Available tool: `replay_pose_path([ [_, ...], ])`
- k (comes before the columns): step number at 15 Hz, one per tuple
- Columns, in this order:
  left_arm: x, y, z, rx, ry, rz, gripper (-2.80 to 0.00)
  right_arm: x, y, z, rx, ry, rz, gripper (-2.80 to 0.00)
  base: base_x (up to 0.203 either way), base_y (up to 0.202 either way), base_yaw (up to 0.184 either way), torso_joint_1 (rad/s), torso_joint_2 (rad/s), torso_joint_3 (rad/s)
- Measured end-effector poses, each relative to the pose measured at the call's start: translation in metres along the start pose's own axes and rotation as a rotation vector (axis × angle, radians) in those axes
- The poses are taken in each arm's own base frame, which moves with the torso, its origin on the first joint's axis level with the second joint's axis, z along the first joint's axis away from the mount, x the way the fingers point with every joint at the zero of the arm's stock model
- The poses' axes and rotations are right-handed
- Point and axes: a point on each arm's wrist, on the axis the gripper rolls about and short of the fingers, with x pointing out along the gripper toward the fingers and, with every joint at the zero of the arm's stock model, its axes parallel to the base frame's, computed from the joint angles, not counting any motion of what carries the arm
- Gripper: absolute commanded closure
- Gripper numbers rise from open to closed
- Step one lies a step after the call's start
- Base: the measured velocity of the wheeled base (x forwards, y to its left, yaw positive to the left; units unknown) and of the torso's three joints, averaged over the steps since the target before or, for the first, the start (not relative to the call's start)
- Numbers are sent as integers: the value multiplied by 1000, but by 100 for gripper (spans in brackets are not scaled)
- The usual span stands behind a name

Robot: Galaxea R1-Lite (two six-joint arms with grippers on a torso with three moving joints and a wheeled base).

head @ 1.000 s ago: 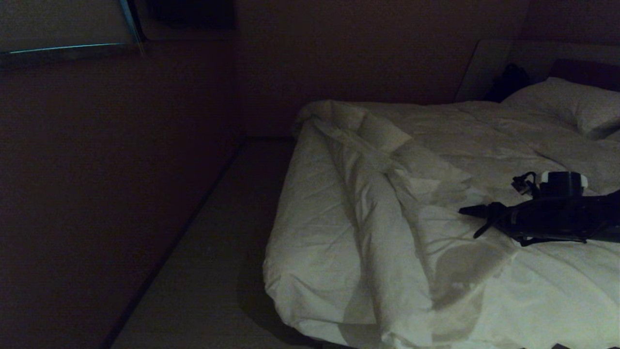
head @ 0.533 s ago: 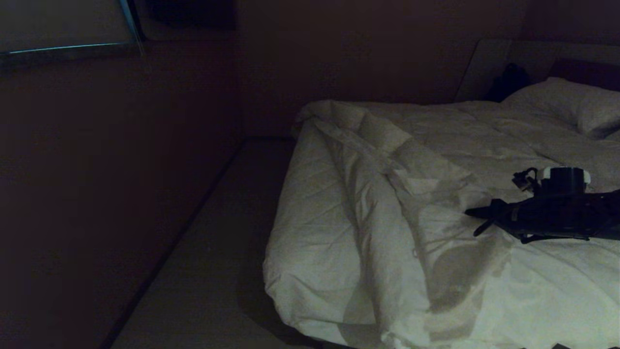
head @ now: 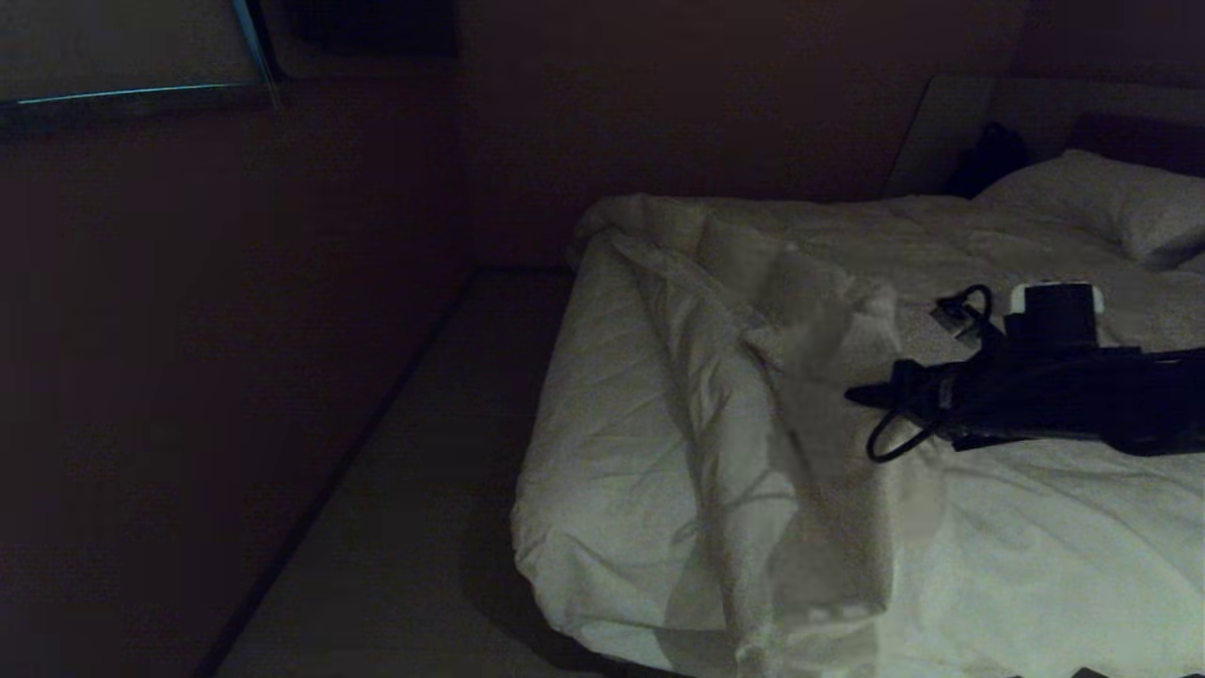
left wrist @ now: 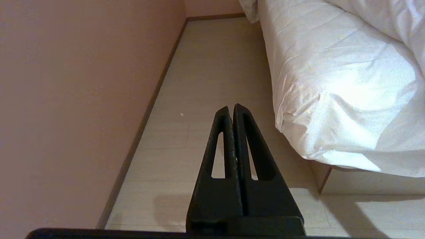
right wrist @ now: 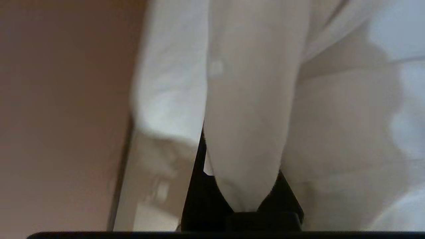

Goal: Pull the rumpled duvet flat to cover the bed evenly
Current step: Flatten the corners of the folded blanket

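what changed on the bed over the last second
The right hand moved toward the rumpled ridge of the duvet and shut on a fold of it; the cloth beside it has bunched up and shifted. The left hand stayed shut and parked over the floor beside the bed. The pillow has not moved.

The duvet (head: 753, 424) is soft, matt white cloth, puffy and creased. The left claw (left wrist: 233, 114) looks like matt black plastic. The floor (left wrist: 206, 99) is smooth pale boards, the wall (left wrist: 83, 83) plain and matt
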Motion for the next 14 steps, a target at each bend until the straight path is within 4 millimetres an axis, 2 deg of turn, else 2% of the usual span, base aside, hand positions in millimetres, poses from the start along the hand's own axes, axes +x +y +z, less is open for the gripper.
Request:
replay_pose_path([
  [3, 0, 0, 0, 0, 0, 0, 0, -1, 32, -9, -31, 8, 34, 0, 0, 0, 0, 0, 0, 0],
  [7, 0, 0, 0, 0, 0, 0, 0, 16, 117, -37, -167, 67, 184, 0, 0, 0, 0, 0, 0, 0],
  [10, 0, 0, 0, 0, 0, 0, 0, 16, 166, -51, -234, 90, 264, 0, 0, 0, 0, 0, 0, 0],
  [12, 0, 0, 0, 0, 0, 0, 0, 15, 192, -56, -262, 102, 315, 0, 0, 0, 0, 0, 0, 0],
  [14, 0, 0, 0, 0, 0, 0, 0, 17, 206, -62, -274, 127, 343, 0, 0, 0, 0, 0, 0, 0],
])
